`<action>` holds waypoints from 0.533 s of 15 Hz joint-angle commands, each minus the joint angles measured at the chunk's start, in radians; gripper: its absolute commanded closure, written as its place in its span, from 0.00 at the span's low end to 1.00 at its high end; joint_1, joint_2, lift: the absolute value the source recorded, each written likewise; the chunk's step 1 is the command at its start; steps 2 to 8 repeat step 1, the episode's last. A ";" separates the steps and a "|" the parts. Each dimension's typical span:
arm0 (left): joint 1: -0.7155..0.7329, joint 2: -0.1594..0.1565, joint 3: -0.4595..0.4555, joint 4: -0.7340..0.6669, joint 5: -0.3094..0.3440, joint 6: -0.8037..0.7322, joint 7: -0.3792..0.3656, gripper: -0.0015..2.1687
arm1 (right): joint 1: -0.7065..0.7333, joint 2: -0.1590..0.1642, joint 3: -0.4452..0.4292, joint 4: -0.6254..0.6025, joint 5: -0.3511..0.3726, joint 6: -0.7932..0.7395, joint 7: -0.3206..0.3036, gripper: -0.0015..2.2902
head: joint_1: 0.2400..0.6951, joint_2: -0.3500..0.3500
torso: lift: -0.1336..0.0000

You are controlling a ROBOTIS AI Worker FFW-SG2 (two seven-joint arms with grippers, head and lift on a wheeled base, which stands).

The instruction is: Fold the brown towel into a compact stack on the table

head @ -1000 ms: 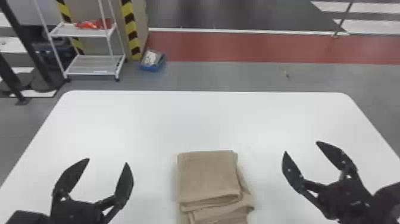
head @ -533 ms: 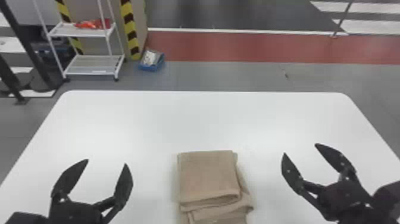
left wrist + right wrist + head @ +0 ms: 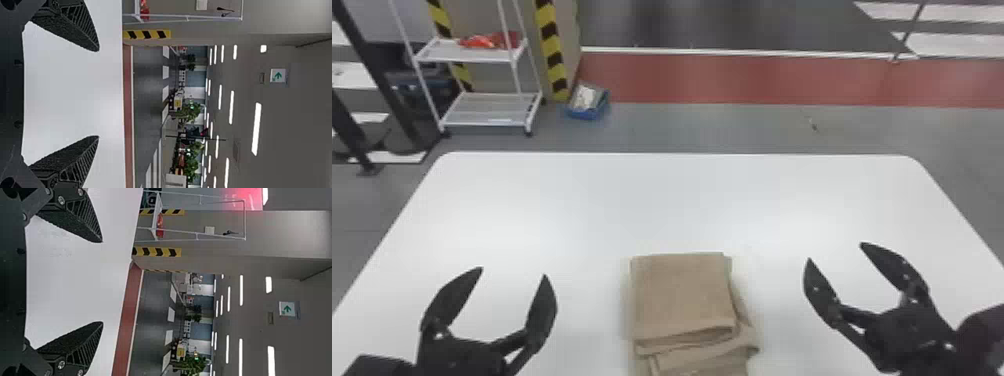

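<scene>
Several brown towel layers [image 3: 683, 295] sit askew, left end effector [image 3: 513, 272] and right one [image 3: 836, 251] wide open, empty.

The brown towel [image 3: 682, 295] lies flat in folded layers toward six o'clock on the worktop [image 3: 677, 205], its top squarish, lower folds jutting unevenly toward five o'clock.
</scene>
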 commanded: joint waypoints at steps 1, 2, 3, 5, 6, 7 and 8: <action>0.000 -0.006 0.000 0.000 0.000 0.002 0.000 0.04 | 0.000 0.006 0.001 -0.002 0.000 0.000 0.000 0.07 | 1.00 0.46 | 0.07; 0.000 -0.006 0.000 0.000 0.000 0.002 0.000 0.04 | 0.000 0.006 0.001 -0.002 0.000 0.000 0.000 0.07 | 1.00 0.46 | 0.07; 0.000 -0.006 0.000 0.000 0.000 0.002 0.000 0.04 | 0.000 0.006 0.001 -0.002 0.000 0.000 0.000 0.07 | 1.00 0.46 | 0.07; 0.000 -0.006 0.000 0.000 0.000 0.002 0.000 0.04 | 0.000 0.006 0.001 -0.002 0.000 0.000 0.000 0.07 | 1.00 0.46 | 0.07; 0.000 -0.006 0.000 0.000 0.000 0.002 0.000 0.04 | 0.000 0.006 0.001 -0.002 0.000 0.000 0.000 0.07 | 1.00 0.46 | 0.07; 0.000 -0.006 0.000 0.000 0.000 0.002 0.000 0.04 | 0.000 0.006 0.001 -0.002 0.000 0.000 0.000 0.07 | 1.00 0.46 | 0.07; 0.000 -0.006 0.000 0.000 0.000 0.002 0.000 0.04 | 0.000 0.006 0.001 -0.002 0.000 0.000 0.000 0.07 | 1.00 0.46 | 0.07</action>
